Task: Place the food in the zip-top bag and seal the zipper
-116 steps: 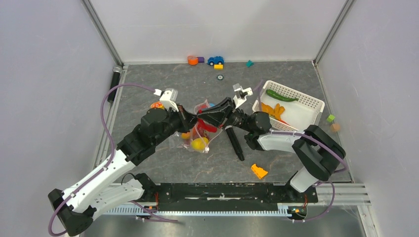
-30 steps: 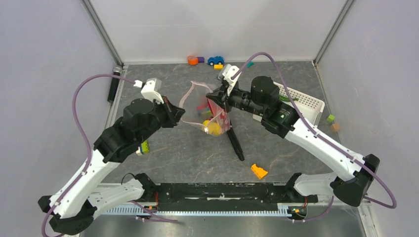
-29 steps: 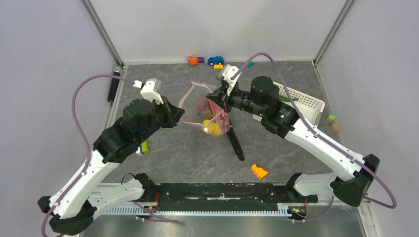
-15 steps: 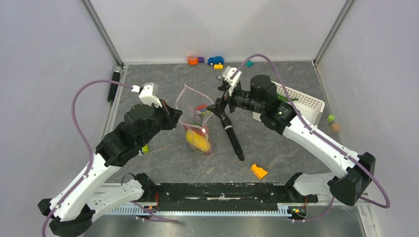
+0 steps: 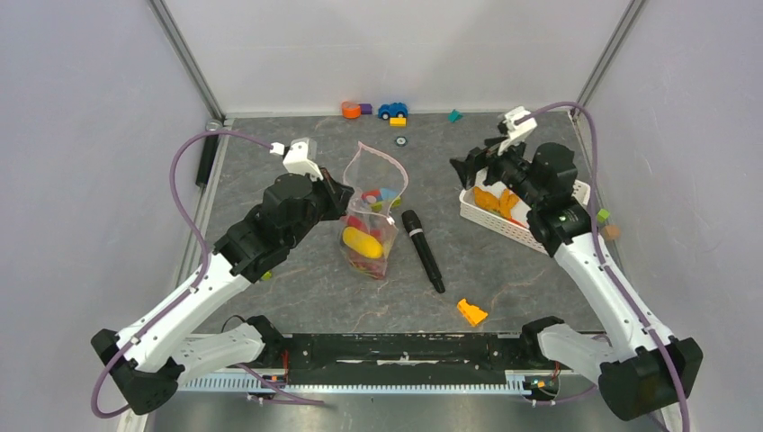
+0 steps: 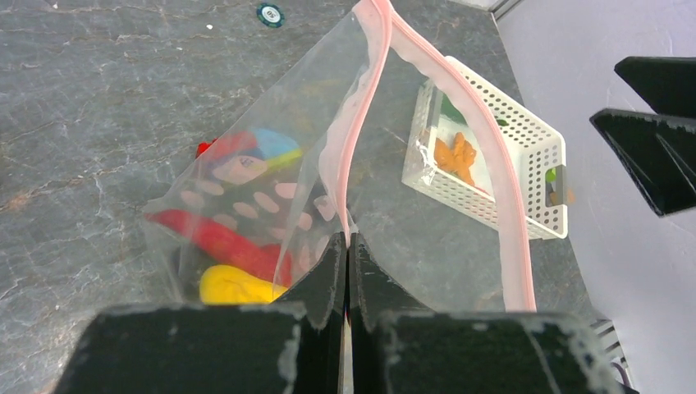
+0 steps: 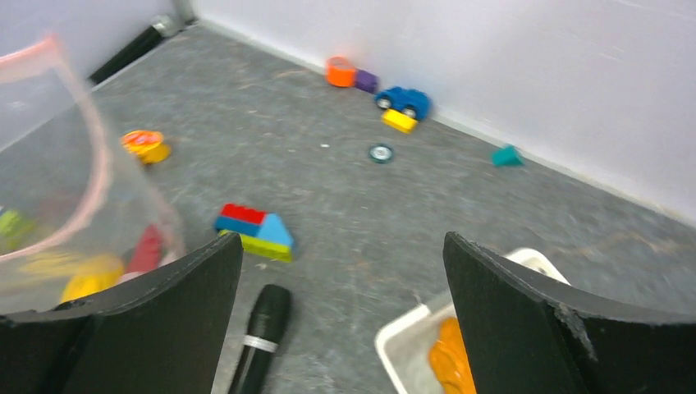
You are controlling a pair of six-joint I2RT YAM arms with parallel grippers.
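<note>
Right hand (image 7: 341,246), jaws wide, had swung off the zip-top bag (image 5: 371,211) toward the far-right basket (image 5: 567,189); left hand (image 6: 346,246) pinched the bag's rim; next, likely: grasp remaining food (image 5: 493,200).

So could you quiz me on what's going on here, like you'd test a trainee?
1. True or false: the left gripper is shut on the edge of the zip-top bag.
2. The open right gripper is nearest which: A) white basket, B) blue toy car, C) orange wedge?
3. Is the zipper sealed?
Key: 1 true. 2 A. 3 no, its pink strips stand apart.
</note>
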